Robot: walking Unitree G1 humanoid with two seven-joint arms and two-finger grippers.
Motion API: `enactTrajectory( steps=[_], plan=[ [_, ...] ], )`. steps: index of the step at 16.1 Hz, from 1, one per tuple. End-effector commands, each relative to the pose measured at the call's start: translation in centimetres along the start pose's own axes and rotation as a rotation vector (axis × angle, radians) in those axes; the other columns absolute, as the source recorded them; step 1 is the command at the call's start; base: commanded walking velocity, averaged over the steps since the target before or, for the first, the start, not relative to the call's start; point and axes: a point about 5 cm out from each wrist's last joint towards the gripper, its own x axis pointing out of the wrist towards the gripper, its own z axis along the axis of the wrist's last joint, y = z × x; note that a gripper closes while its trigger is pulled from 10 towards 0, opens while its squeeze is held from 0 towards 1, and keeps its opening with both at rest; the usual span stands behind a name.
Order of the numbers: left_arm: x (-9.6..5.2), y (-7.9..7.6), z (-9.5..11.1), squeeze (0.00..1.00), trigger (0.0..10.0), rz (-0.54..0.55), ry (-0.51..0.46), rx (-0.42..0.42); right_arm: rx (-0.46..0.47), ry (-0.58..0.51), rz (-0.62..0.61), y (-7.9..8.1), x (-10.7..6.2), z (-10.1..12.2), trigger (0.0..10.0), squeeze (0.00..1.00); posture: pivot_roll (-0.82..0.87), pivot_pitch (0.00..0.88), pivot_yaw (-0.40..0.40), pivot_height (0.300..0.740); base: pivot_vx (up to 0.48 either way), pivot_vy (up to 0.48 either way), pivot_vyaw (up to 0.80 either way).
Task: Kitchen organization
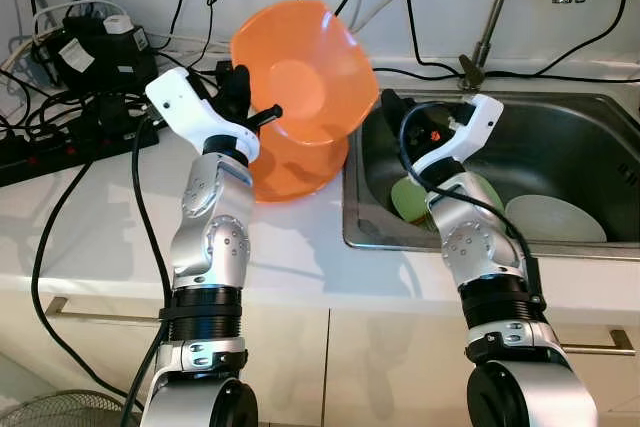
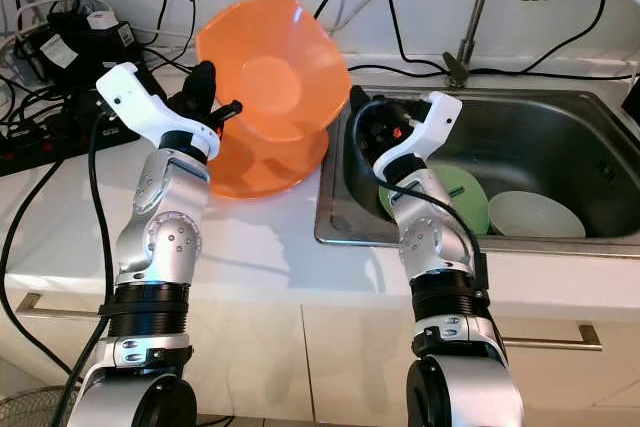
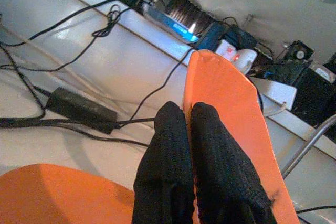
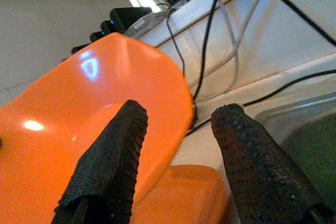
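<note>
An orange bowl (image 1: 305, 72) is held tilted on its side above the counter, its hollow facing me. My left gripper (image 1: 243, 97) is shut on its left rim; the black fingers (image 3: 173, 150) pinch the orange edge (image 3: 226, 108). A second orange bowl (image 1: 295, 167) rests on the counter beneath it, beside the sink. My right gripper (image 1: 392, 112) hovers open at the sink's left edge, close to the raised bowl's right rim (image 4: 157, 87) without touching it.
The steel sink (image 1: 600, 147) holds a green plate (image 1: 408, 197) and a pale plate (image 1: 555, 219). A tap (image 1: 490, 27) stands behind it. Black power strips and adapters (image 1: 90, 67) with many cables crowd the counter's back left. White counter (image 1: 290, 257) lies free in front.
</note>
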Motion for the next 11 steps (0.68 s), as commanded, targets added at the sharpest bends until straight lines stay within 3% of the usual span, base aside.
enactTrajectory(
  steps=[1,11],
  plan=[
    [0.01,-0.83,0.55,0.00,10.0,-0.040,-0.039,0.007,0.018,-0.014,0.026,0.49,0.24,0.62,10.0,0.00,0.02,0.000,0.041,0.740,0.000,0.000,0.00],
    [-0.04,-1.49,1.25,0.00,10.0,-0.083,-0.086,-0.031,0.046,0.021,0.011,0.32,-0.01,0.30,10.0,0.00,0.03,0.000,0.035,0.740,0.000,0.000,0.00]
  ],
)
